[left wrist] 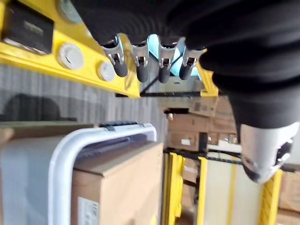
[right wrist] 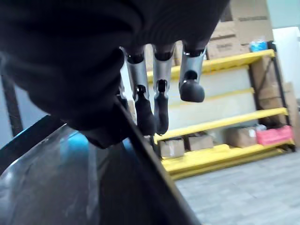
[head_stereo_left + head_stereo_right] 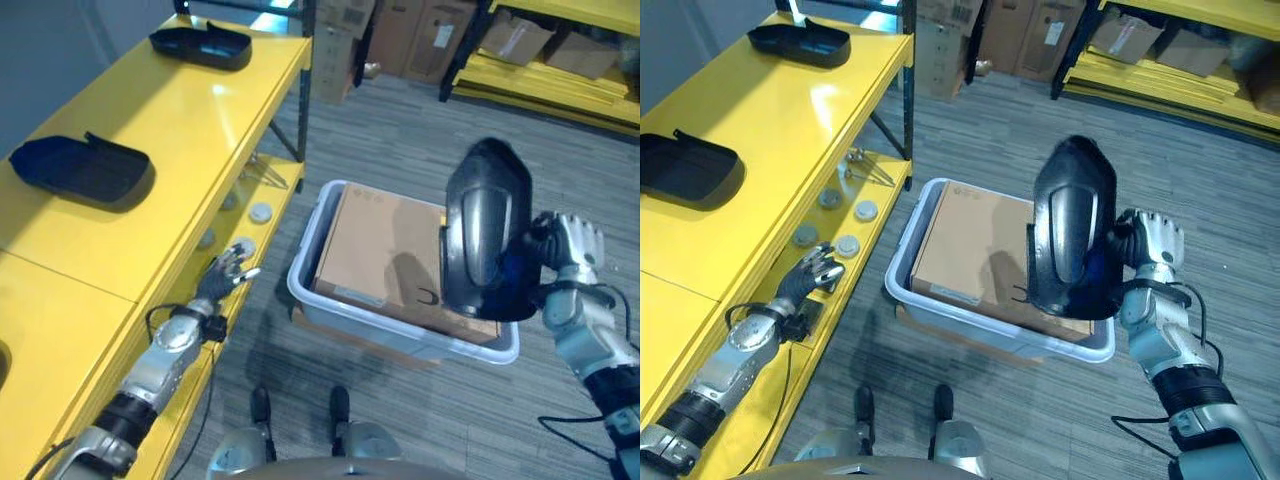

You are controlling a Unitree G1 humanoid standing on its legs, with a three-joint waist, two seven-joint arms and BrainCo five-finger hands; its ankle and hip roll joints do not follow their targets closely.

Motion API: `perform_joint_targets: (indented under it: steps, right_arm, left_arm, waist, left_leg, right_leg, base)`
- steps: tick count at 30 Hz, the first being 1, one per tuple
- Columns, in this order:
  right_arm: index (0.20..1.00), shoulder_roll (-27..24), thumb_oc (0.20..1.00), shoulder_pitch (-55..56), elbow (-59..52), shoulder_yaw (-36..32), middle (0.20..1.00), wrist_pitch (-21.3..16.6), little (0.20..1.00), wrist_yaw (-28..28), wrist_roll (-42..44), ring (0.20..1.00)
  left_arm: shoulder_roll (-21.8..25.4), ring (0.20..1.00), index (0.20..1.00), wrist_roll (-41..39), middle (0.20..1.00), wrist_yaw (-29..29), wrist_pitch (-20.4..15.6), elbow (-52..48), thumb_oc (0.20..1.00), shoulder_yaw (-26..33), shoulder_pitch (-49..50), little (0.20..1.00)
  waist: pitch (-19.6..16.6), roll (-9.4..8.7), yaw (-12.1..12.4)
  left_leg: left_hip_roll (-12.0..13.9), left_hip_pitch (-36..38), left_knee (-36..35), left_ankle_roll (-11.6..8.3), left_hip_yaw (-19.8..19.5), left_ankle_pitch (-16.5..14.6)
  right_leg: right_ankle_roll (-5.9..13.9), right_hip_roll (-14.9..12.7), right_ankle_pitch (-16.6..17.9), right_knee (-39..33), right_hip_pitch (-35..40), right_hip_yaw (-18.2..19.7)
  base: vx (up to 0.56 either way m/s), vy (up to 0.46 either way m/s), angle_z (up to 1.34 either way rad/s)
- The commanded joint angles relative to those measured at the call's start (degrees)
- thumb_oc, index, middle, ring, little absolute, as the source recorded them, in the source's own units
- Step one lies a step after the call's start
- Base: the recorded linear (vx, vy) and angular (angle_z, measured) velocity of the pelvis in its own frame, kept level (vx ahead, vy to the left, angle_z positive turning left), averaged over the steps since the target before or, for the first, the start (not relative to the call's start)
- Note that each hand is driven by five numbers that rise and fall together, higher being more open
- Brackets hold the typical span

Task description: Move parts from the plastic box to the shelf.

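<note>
- My right robot hand (image 3: 1148,243) is nearest to the work: it has its fingers curled round the edge of a black part (image 3: 1072,228), a glossy moulded shell, and holds it up over the plastic box (image 3: 902,280).
- The part stands on end in that grip, its long axis close to upright, its outer side turned toward me; the right wrist view shows the fingers (image 2: 157,105) hooked over its rim.
- Under it the plastic box sits on a brown carton (image 3: 970,250) with another lying in it, so the part is already clear of the box.
- My left robot hand (image 3: 810,275) hangs empty with its fingers loosely spread, just beside the yellow shelf's (image 3: 790,130) front edge, by the lower level where several round discs (image 3: 847,244) lie.
- The shelf is off to my left, across the box from the part, so I judge the carry must swing leftward; the left robot hand is nearer the shelf, but the right has the load.
- Farther along the shelf top two black parts (image 3: 82,168) (image 3: 200,45) already lie flat, well apart, with bare yellow surface between them where I judge this one could be tipped down.
</note>
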Motion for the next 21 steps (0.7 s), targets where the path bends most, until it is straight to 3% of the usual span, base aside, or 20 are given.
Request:
perform_joint_targets:
  steps: [1,3,7,14,21]
  right_arm:
    - [0.2,-5.51,0.2,-3.96,-4.04,-1.21,0.2,-4.84,0.2,-4.92,-4.97,0.2]
    - [0.2,-6.15,0.2,-5.18,-6.17,-1.0,0.2,-5.85,0.2,-6.02,-5.61,0.2]
    - [0.2,-6.27,0.2,-11.38,-8.12,1.91,0.2,-6.77,0.2,-7.37,-5.33,0.2]
    - [0.2,-3.41,0.2,-17.95,-11.75,5.63,0.2,-8.26,0.2,-7.31,-5.24,0.2]
    - [0.2,-0.95,0.2,-21.26,-14.54,8.29,0.2,-8.7,0.2,-5.34,-5.78,0.2]
  left_arm:
    - [-1.18,1.0,1.0,-4.63,1.0,-4.17,0.66,-0.38,1.0,-2.86,-4.49,1.0]
    - [-1.72,1.0,1.0,-4.19,1.0,-4.72,-0.17,-2.5,1.0,-4.55,-6.7,1.0]
    - [-3.71,1.0,1.0,-3.63,1.0,-4.58,1.91,-5.85,1.0,-8.6,-13.18,1.0]
    - [-6.49,1.0,1.0,-2.11,1.0,-4.7,2.21,-5.78,1.0,-11.51,-18.9,1.0]
    - [-6.19,1.0,1.0,0.36,1.0,-3.4,1.4,-6.96,1.0,-12.09,-22.03,1.0]
  waist:
    - [-3.45,-0.23,1.67]
    - [-4.08,-0.44,1.25]
    - [-5.37,-0.83,0.7]
    - [-6.55,-0.63,-0.01]
    - [-7.15,-0.31,0.06]
  left_leg:
    - [1.19,3.87,0.14,-0.77,1.97,-8.49]
    - [1.11,4.38,0.14,-0.55,2.1,-8.81]
    - [0.96,5.57,0.14,-0.23,2.11,-9.6]
    - [0.86,6.71,0.14,-0.02,2.17,-10.49]
    - [0.71,6.98,0.14,0.0,1.94,-10.71]
  right_leg:
    - [2.34,-0.93,-5.27,0.14,2.24,-1.52]
    - [2.3,-0.79,-5.52,0.14,2.73,-1.35]
    - [2.22,-0.38,-6.18,0.14,3.85,-0.72]
    - [2.14,-0.06,-7.04,0.14,4.82,0.17]
    - [2.19,-0.04,-7.24,0.14,5.05,0.37]
  base:
    - [-0.03,-0.035,-0.01]
    - [-0.04,-0.021,0.01]
    - [-0.01,-0.004,0.0]
    - [0.0,0.01,-0.02]
    - [0.01,0.019,-0.05]
